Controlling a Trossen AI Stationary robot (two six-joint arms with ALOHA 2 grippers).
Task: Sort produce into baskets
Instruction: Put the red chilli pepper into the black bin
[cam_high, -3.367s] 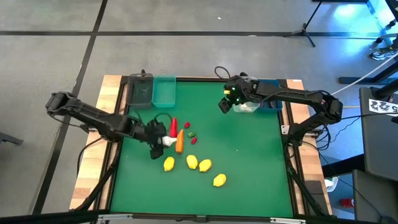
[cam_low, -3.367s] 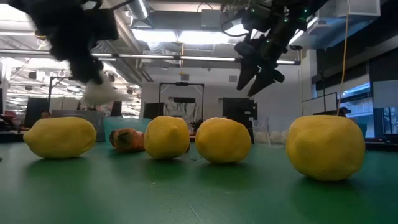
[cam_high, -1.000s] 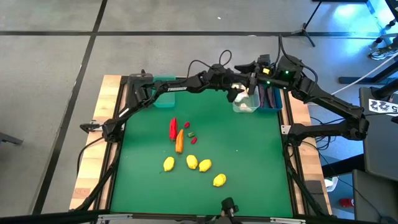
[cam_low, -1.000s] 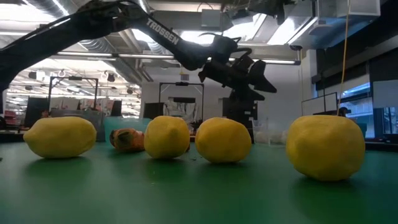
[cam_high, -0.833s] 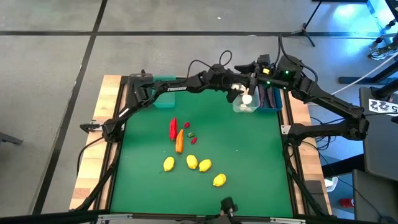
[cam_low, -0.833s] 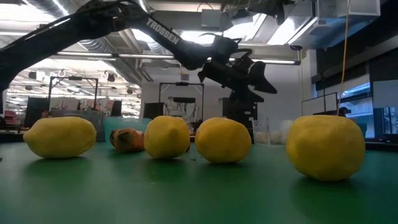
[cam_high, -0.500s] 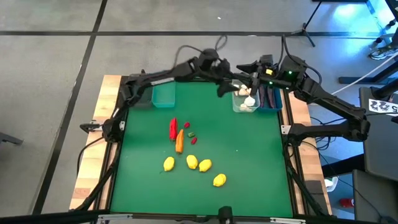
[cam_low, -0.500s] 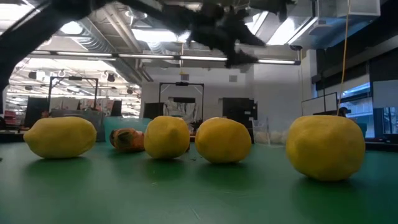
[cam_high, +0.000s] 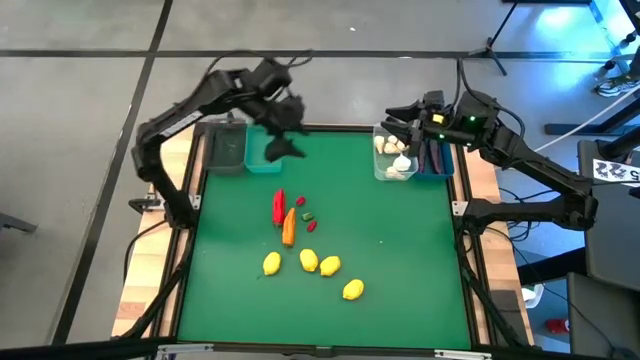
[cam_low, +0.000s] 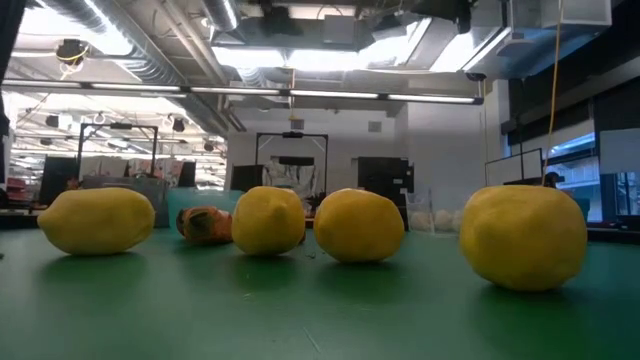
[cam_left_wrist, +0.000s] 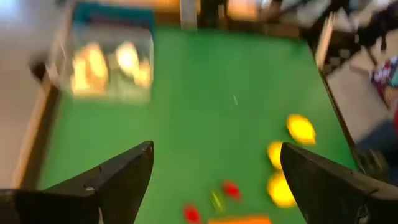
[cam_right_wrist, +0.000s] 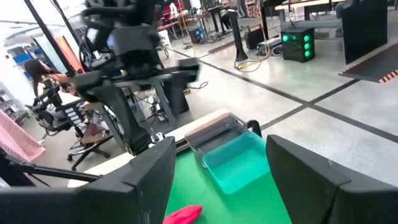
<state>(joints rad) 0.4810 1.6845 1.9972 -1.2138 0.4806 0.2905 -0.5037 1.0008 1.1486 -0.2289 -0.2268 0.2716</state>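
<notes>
Four lemons (cam_high: 311, 262) mid-table; garlic (cam_high: 393, 152) in clear bin (cam_high: 396, 172). Left gripper (cam_high: 280, 128) above teal bin (cam_high: 264, 150), jaws wide, empty. Right gripper (cam_high: 392, 117) over clear bin, jaws parted, empty.

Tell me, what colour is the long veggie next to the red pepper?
Orange: the carrot, clearest in the high view.

yellow lemons (cam_high: 309, 261), green table (cam_high: 400, 250), teal bin (cam_high: 263, 150)

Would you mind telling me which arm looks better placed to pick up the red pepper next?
Probably the left. The left gripper is open and empty above the teal bin, on the same side as the red pepper. The right gripper hangs over the clear bin, farther off.
</notes>
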